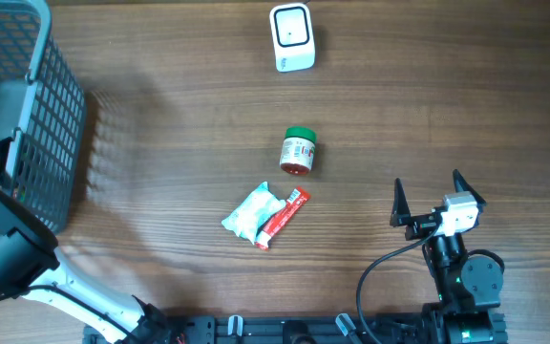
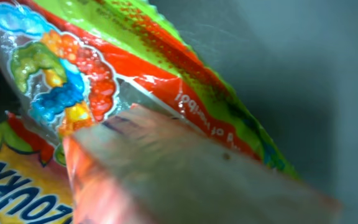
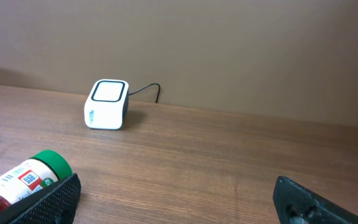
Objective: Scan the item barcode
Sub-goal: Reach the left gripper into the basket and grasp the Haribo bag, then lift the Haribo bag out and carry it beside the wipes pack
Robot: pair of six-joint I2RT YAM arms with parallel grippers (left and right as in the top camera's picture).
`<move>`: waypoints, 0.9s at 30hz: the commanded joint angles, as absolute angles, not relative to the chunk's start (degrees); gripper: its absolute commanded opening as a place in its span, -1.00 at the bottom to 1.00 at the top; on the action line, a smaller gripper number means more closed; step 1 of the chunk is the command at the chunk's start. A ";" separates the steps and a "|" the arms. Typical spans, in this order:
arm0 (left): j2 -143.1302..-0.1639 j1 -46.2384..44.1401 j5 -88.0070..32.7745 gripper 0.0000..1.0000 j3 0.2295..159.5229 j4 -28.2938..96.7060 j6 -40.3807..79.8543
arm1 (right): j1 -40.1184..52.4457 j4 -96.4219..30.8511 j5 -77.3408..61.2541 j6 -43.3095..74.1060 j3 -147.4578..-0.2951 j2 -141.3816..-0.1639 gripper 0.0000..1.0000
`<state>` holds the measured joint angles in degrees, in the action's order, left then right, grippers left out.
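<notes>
The left arm (image 1: 3,253) reaches toward the grey mesh basket (image 1: 65,124) at the table's far left edge. The left gripper (image 2: 185,180) itself is seen from overhead, at the basket. In its wrist view, a blurred pinkish packet lies in front of a glossy snack bag (image 2: 166,68) printed in green, orange and red. Whether the fingers are clamped on the packet or merely touching it, I cannot tell. A yellow bag (image 2: 11,180) sits beside the snack bag at the lower left, and both appear to lie in the basket.

Near the table's middle, a white packet (image 1: 248,216) and a red sachet (image 1: 285,216) lie touching each other. Just beyond them, a spice jar (image 1: 298,153) with a green lid lies on its side. The white barcode scanner (image 1: 292,36) stands well apart at the far edge, with its window facing up.

On the right, the right gripper (image 1: 428,186) hovers over bare wood with its fingers spread wide, holding nothing.
</notes>
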<state>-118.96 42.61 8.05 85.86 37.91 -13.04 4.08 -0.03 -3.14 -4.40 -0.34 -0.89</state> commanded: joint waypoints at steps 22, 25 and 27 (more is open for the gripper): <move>-87.61 38.35 10.33 -0.92 99.79 41.52 -2.61 | 3.88 0.12 -2.44 -4.47 -0.30 -0.64 0.99; -81.41 35.86 9.67 -0.92 99.79 41.50 2.09 | 3.88 0.12 -2.44 -4.47 -0.30 -0.64 0.99; -77.69 33.32 8.27 -0.92 99.77 42.13 5.37 | 3.88 0.12 -2.44 -4.47 -0.30 -0.64 0.99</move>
<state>-83.15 37.15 9.78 99.07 41.85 -1.85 4.08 -0.03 -3.14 -4.40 -0.34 -0.89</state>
